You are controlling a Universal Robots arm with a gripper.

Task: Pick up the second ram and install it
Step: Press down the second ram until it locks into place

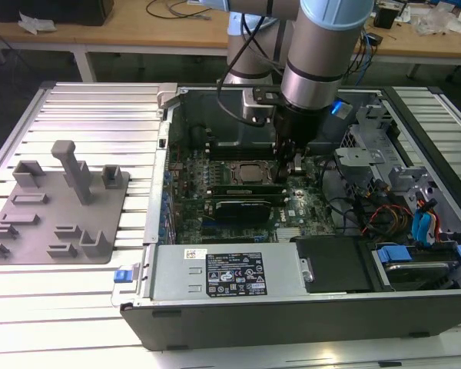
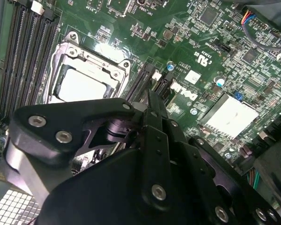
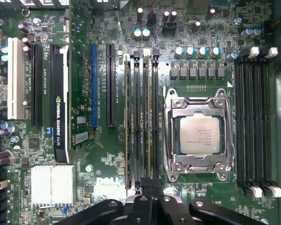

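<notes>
The ram (image 3: 147,122) stands in a slot beside the CPU (image 3: 200,136). The claw (image 3: 152,190), clenched with nothing between its fingers, presses at the ram's end.

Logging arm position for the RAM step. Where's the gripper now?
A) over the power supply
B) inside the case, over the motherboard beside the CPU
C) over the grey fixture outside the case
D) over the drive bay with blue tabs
B: in the exterior view the gripper sits low inside the case right beside the CPU, and the first wrist view puts it at the end of the memory slots on the motherboard.
</notes>
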